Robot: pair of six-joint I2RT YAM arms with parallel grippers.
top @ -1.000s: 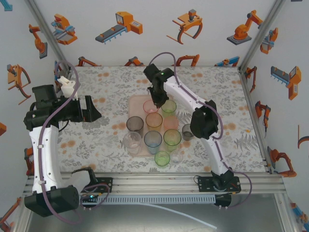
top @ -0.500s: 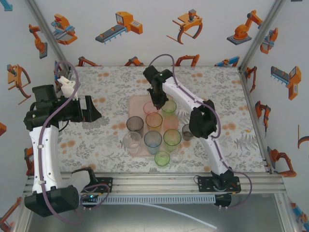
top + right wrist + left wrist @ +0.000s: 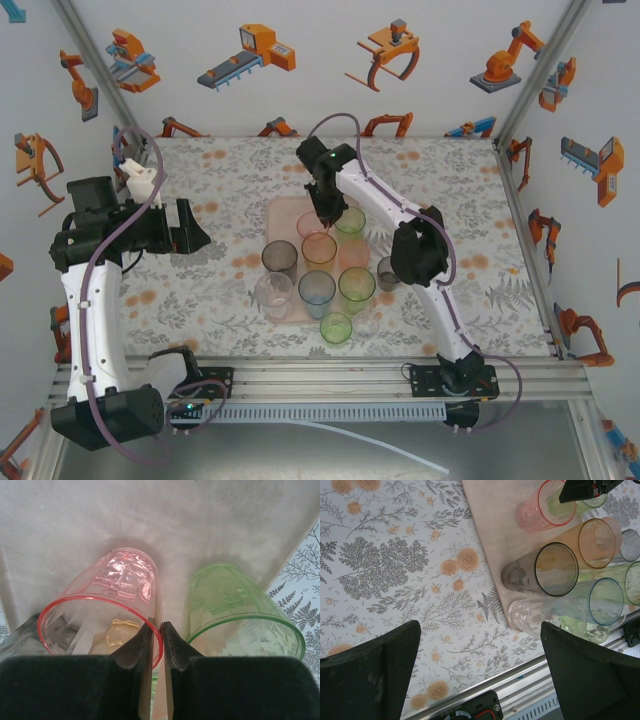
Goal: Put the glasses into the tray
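Note:
The pale pink tray (image 3: 283,218) lies mid-table with several glasses standing on it. My right gripper (image 3: 325,214) hangs over its far end, astride the rim of a pink glass (image 3: 125,582). One finger is inside the glass and one outside. The jaws stand slightly apart, with a sliver of gap beside the rim (image 3: 161,626). That pink glass (image 3: 312,222) stands on the tray (image 3: 150,515) next to a green glass (image 3: 230,597). My left gripper (image 3: 195,226) hovers wide open over the floral tabletop left of the tray (image 3: 495,525), with nothing between its fingers (image 3: 480,627).
Orange (image 3: 319,250), smoky grey (image 3: 280,256), blue (image 3: 317,288), green (image 3: 356,284) and clear (image 3: 272,293) glasses crowd the tray's near half. A small grey glass (image 3: 388,272) stands at the tray's right edge. The aluminium rail (image 3: 320,375) runs along the table's near edge.
The right gripper's jaws have parted a little at the pink glass's rim. The left arm and the other glasses have not moved.

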